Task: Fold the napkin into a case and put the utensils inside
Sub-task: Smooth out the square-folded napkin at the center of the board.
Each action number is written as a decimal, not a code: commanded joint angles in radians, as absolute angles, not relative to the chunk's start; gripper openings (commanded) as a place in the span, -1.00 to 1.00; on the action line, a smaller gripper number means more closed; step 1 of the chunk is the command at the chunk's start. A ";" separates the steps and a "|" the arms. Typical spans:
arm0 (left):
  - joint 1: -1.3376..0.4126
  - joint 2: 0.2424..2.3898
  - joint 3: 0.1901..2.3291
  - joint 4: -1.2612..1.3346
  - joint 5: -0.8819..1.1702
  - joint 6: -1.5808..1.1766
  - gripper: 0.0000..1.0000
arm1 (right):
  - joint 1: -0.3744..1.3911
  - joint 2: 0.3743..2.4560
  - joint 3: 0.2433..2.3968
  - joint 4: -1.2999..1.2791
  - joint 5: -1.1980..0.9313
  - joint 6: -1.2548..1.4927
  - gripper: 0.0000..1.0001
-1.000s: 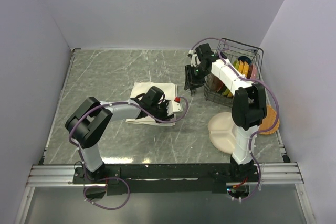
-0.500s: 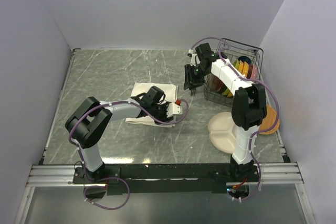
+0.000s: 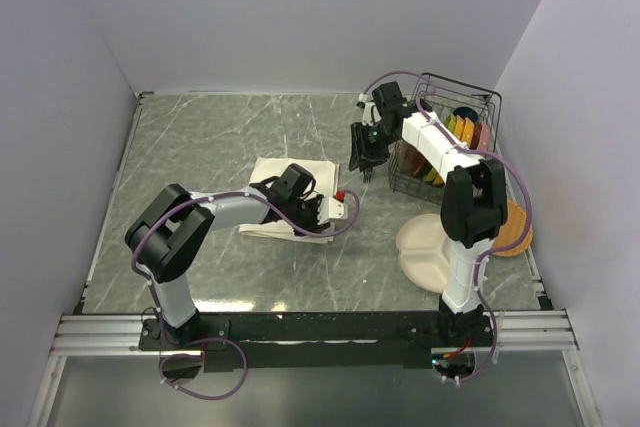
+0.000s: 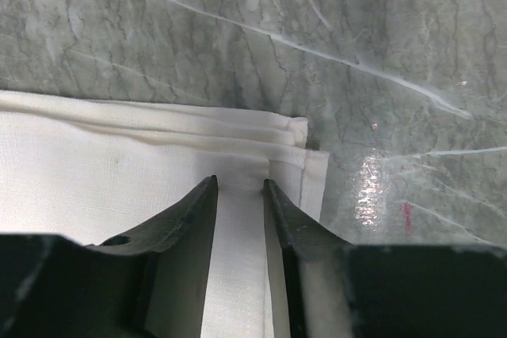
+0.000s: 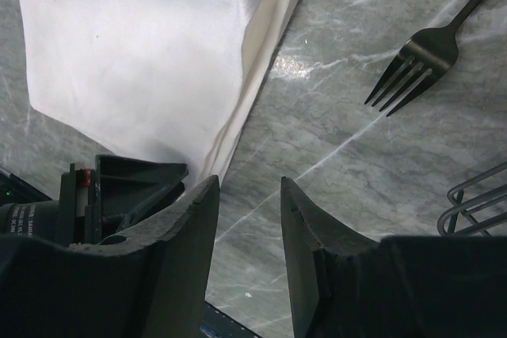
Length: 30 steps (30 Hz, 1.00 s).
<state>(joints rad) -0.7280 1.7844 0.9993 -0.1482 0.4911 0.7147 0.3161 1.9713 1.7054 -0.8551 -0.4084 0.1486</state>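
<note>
Napkin (image 3: 283, 197) is laid folded mid-table. Its right edge is straddled by the left gripper (image 4: 239, 184), fingers narrowly apart. A real grip can't be told, so layers could get dragged loose. Right gripper (image 5: 249, 187) is held half open, empty, near the fork (image 5: 416, 57). Open table is found everywhere but by the rack (image 3: 415, 172).

Small moves only. My left gripper (image 3: 325, 205) has barely moved, still over the near right corner of the napkin (image 3: 268, 171). The red dot on its tip end now sits a touch closer to me than a second ago. The wrist behind it has not lifted. From above I can't tell whether its jaws have narrowed. Over on the other side, the right gripper (image 3: 362, 152) has stayed still. The fork (image 3: 368, 175) still lies to its near side.
</note>
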 commanded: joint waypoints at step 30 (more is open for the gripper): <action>-0.732 1.713 1.066 -0.288 0.623 0.724 -0.98 | 0.328 1.988 1.772 -0.857 -0.423 0.149 -0.11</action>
